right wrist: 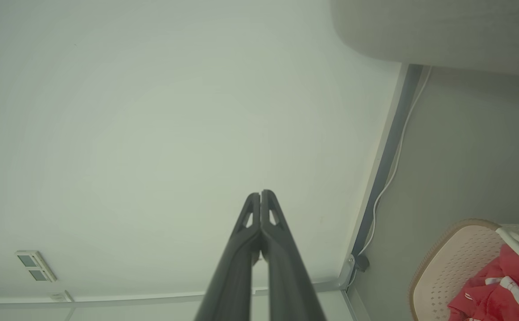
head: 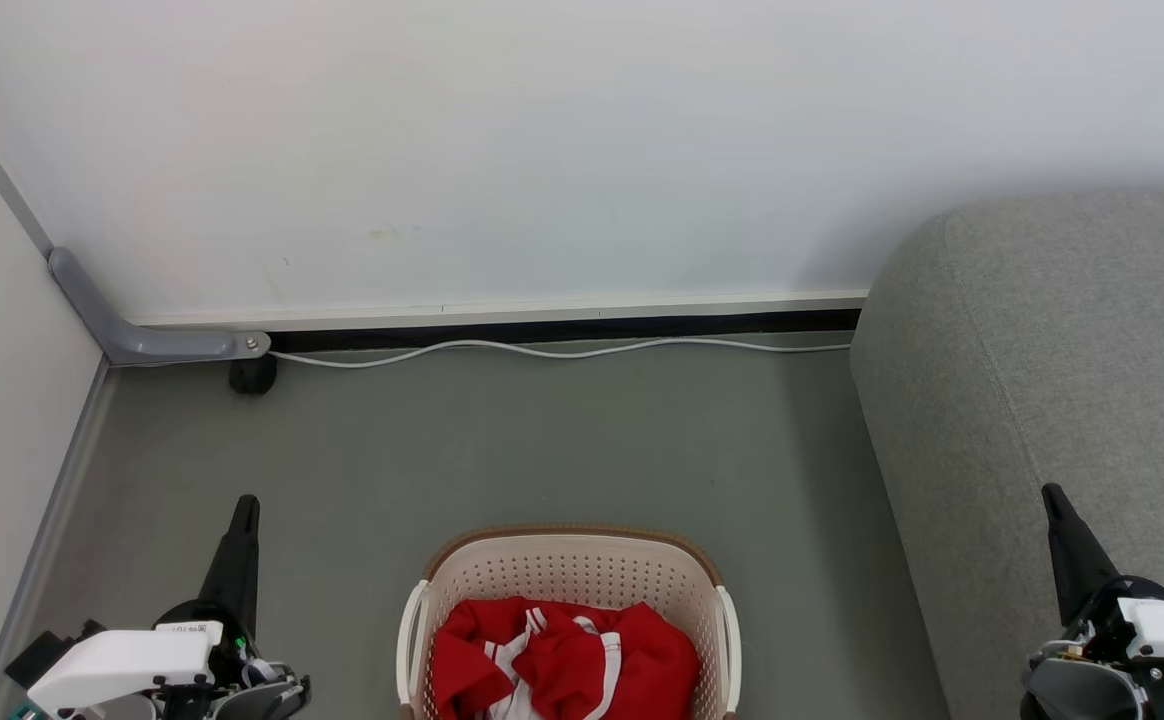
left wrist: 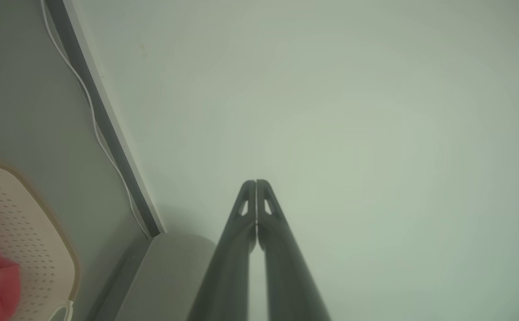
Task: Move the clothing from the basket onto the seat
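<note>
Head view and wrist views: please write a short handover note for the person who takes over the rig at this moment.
Left gripper: shut, holding nothing, at the lower left of the head view.
Right gripper: shut, holding nothing, at the lower right, in front of the sofa side.
Bright red clothing with white stripes lies inside the cream perforated plastic basket with a brown rim, which stands on the grey-green floor between the grippers.
The large grey woven-fabric sofa stands to the right of the basket.
Done: nothing yet.
Left: take the clothing out and lay it on the sofa.
</note>
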You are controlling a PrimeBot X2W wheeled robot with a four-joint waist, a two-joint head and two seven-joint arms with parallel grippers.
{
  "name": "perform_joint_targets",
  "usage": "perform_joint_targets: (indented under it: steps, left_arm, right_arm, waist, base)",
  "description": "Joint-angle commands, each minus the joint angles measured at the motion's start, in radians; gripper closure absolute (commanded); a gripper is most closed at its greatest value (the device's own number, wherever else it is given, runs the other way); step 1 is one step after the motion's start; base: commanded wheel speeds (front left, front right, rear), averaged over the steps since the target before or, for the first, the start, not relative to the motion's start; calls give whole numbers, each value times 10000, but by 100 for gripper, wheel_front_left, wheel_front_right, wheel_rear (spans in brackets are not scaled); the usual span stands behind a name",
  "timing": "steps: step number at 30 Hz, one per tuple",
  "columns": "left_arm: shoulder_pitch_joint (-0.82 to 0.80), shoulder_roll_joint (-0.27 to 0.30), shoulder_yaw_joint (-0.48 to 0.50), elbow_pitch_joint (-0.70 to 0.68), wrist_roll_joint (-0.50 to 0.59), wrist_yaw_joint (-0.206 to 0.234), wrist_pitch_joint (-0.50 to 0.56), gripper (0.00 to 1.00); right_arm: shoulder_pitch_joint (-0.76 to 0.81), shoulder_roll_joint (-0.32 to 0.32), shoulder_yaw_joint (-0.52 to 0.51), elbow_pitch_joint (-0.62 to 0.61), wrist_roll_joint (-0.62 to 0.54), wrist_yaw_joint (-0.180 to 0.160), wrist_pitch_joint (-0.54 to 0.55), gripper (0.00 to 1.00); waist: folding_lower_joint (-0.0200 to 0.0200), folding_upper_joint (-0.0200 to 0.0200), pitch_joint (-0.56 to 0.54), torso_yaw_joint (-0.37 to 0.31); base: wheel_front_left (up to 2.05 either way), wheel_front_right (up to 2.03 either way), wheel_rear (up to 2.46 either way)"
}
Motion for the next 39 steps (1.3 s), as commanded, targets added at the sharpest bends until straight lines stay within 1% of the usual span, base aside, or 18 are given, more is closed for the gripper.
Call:
perform_joint_targets:
  steps: [1,16,17,21,26,30,39]
  left_arm:
    - [-468,173,320,-280,17,-75,-37,100]
    - [-468,173,319,-280,17,-75,-37,100]
    - [14,-10,-6,38,0,2,2,0]
    - [63,-76,-57,203,16,8,-65,0]
    - [-39,-65,-166,210,36,5,-219,0]
    - [-115,-57,-228,217,76,2,-341,0]
    - [-310,-39,-367,241,282,-4,-613,0]
  right_arm:
    - [-205,-104,165,-295,-88,144,86,100]
    - [-205,-103,164,-295,-88,144,87,100]
    - [6,6,6,38,4,-4,0,0]
    - [50,37,38,167,1,-27,5,0]
    - [-32,-23,40,107,-18,-20,23,0]
    - [-95,-70,59,60,-62,-15,18,0]
    - [-262,-260,197,-32,-215,-2,-93,0]
  waist:
    - [0,0,0,0]
    - [0,0,0,0]
    - [0,0,0,0]
    - [1,0,16,-1]
    - [22,0,-2,-4]
    - [2,0,26,-9]
    - [0,0,65,-13]
  base:
    - [0,0,0]
    - [0,0,0]
    - [0,0,0]
    - [0,0,0]
    - [0,0,0]
    - [0,0,0]
    - [0,0,0]
